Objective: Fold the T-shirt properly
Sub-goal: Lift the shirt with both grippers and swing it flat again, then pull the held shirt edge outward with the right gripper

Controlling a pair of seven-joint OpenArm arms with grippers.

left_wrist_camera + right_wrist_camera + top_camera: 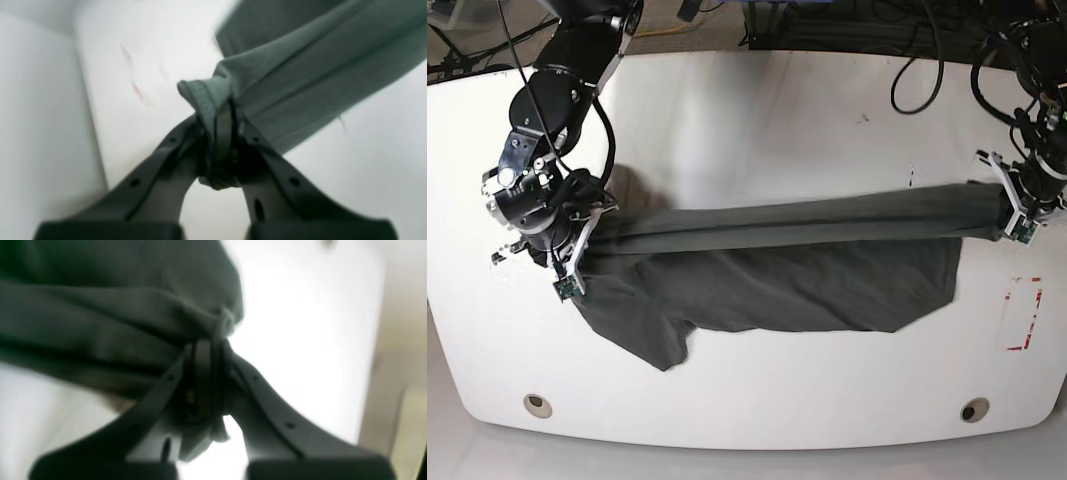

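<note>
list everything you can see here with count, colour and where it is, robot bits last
dark charcoal-grey short-sleeved T-shirt of soft fabric: one, stretched in a band across the middle of the table between the two pincers, the rest draped below it on the surface
white rounded table: one, fills the base view
round metal-rimmed holes: two, grey, near the table's front edge, one towards each corner
red rectangle outline mark: one, on the table near the edge below the left pincer
black cables: several, at the table's far edge
left pincer: one, black, shut on the T-shirt
right pincer: one, black, shut on the T-shirt
</note>
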